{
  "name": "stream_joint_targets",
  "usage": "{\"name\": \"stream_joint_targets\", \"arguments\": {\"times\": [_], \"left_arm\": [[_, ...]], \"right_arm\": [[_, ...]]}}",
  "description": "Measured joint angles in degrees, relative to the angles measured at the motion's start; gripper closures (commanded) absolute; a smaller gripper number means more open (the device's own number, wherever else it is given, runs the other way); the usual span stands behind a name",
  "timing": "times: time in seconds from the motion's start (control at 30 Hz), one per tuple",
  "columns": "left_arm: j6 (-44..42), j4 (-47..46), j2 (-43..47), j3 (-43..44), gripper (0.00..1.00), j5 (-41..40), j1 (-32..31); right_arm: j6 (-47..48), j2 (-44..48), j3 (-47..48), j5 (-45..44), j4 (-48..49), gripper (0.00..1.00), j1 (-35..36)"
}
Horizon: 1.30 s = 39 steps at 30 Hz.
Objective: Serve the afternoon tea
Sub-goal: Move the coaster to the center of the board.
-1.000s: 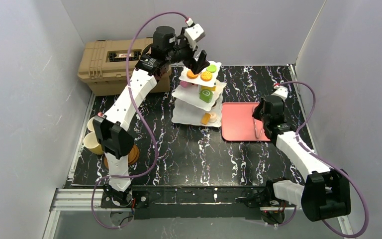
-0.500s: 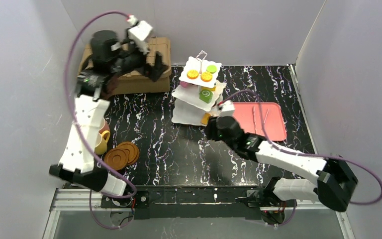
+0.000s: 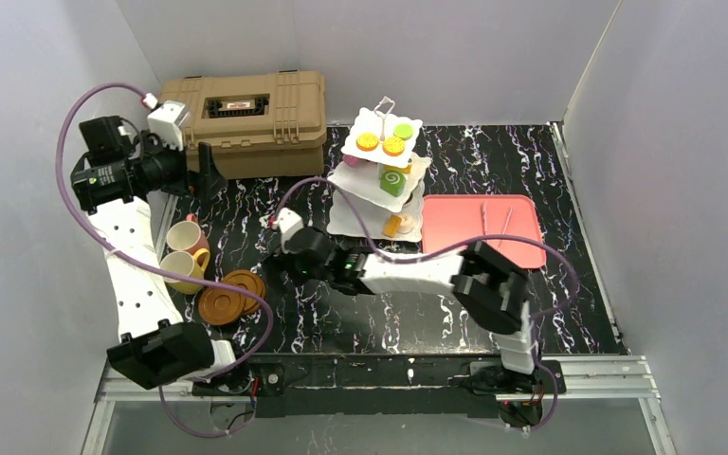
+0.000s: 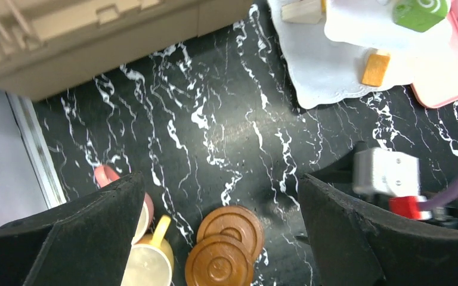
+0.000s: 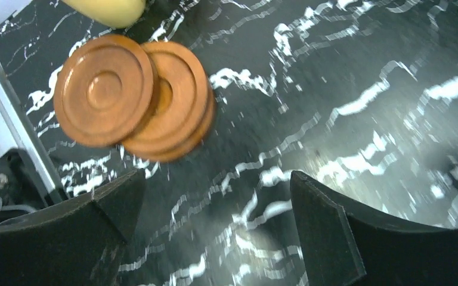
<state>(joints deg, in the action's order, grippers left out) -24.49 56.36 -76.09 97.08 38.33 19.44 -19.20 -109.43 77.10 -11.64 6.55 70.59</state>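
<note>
Right gripper (image 5: pixel 214 179) is hovering wide open and empty just beside the overlapping saucers (image 3: pixel 230 294), arm lying low across the bench (image 3: pixel 389 303), likely lining up a saucer pick. Left gripper (image 4: pixel 220 182) is hanging open and empty, raised and looking down on the cups (image 3: pixel 185 251). Tiered stand (image 3: pixel 379 180) is sitting well apart at the back.

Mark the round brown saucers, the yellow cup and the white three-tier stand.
Round brown saucers (image 5: pixel 104 89): right wrist view, centre of the upper saucer.
Yellow cup (image 3: pixel 180 269): top external view, its open mouth.
White three-tier stand (image 3: pixel 349 220): top external view, bare left of bottom plate.
</note>
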Motion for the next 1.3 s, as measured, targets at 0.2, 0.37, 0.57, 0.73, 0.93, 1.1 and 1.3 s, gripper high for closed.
{"name": "stream_joint_targets", "arguments": {"times": [0.2, 0.37, 0.57, 0.73, 0.93, 1.1, 1.3], "left_arm": [[-0.66, 1.33, 0.26, -1.14, 0.02, 3.67, 7.76], [-1.05, 1.33, 0.5, -1.14, 0.02, 5.49, 11.96], [-2.03, 1.38, 0.39, -1.14, 0.02, 6.67, 15.58], [-2.78, 1.53, 0.39, -1.14, 0.02, 7.56, 16.11], [-4.24, 1.62, 0.37, -1.14, 0.02, 8.9, 16.11], [-6.58, 2.86, 0.09, -1.16, 0.02, 10.84, 16.11], [-10.73, 5.33, 0.07, -2.01, 0.02, 13.35, 16.11]], "right_arm": [[1.64, -14.91, 15.13, 4.76, -0.39, 0.02, 0.44], [3.72, -22.82, 24.63, 4.28, -1.88, 0.02, 1.64], [4.94, -28.59, 31.91, 4.13, -2.69, 0.03, 2.62], [5.84, -31.3, 35.08, 3.58, -3.19, 0.1, 2.73], [6.45, -28.59, 29.16, 0.61, 1.07, 0.22, 2.75], [6.34, -20.65, 16.61, -1.92, 3.96, 0.26, 1.22], [6.12, -14.29, 5.7, -5.42, 3.85, 0.28, -1.53]]}}
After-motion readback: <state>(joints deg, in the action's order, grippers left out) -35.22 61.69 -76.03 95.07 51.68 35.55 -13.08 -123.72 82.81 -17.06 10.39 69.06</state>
